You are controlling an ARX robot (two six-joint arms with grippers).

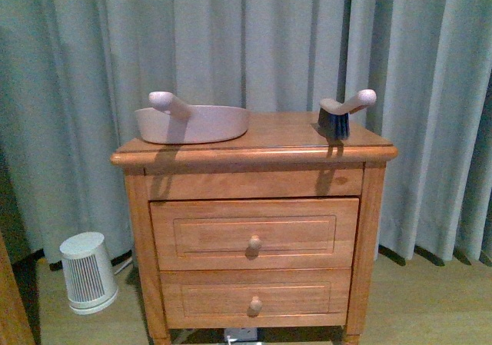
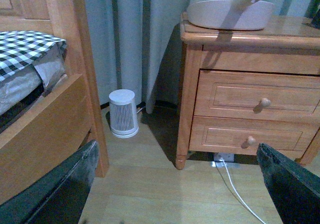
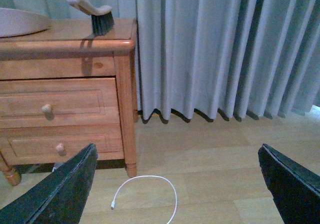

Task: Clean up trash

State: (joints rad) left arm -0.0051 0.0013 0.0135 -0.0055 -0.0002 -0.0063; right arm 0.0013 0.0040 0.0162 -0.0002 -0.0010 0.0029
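I cannot find the trash in any of my three views. No crumpled white wad shows on the surface (image 1: 284, 134) of the nightstand (image 1: 254, 230), or on the stretches of floor my wrists look across. I can't say which way it lies from me.

My left fingers (image 2: 60, 194) are spread wide and hold nothing, and my right fingers (image 3: 295, 184) are the same. Both pairs hang low, down near the drawers and well below the surface.

What I can place are the tools. The dustpan (image 1: 192, 124) sits on the left half of the surface, its handle rising toward the left front corner. That makes it the nearer reach for my left arm. The brush (image 1: 344, 113) stands on its bristles near the right edge, with its handle slanting up and out to the right. My right arm is the closer one for it. The two are well apart, with bare wood between them.

On the floor I see only a small white ribbed appliance (image 1: 88, 273) left of the nightstand and a loose white cable (image 3: 150, 194). I judge neither to be the trash.
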